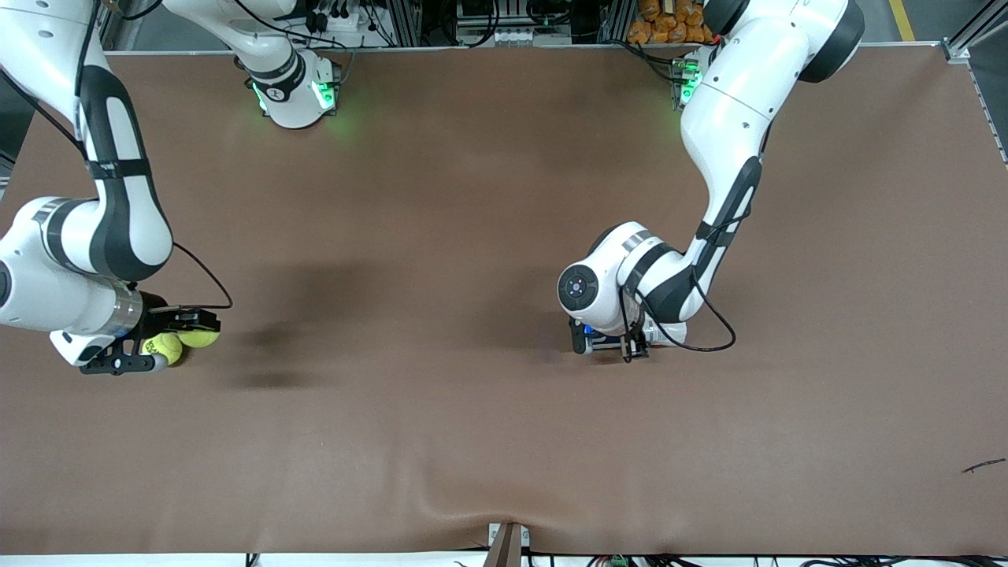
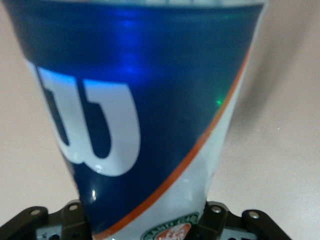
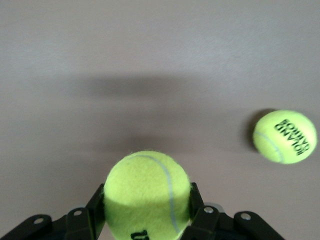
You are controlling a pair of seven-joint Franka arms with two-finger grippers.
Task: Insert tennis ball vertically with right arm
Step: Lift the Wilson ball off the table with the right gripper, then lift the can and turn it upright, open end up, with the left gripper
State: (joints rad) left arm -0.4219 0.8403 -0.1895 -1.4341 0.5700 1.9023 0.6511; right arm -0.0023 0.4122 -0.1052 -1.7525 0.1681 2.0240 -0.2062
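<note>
Right wrist view shows the right gripper (image 3: 146, 212) with its jaws closed on a tennis ball (image 3: 146, 192), a second ball (image 3: 285, 136) loose on the bench (image 1: 472, 441). Left gripper (image 1: 610, 342) clamps the blue can (image 2: 145, 100) mid-bench. Picked up; carrying and inserting remain.

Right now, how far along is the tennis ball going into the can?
Done: the right gripper has its fingers closed on a tennis ball, and the left gripper grips a blue Wilson ball can mid-table. In hand: the gripped ball is at the right arm's end of the table, nowhere near the can. A second tennis ball lies loose on the table. Left: carry the ball over the can and push it in.
</note>
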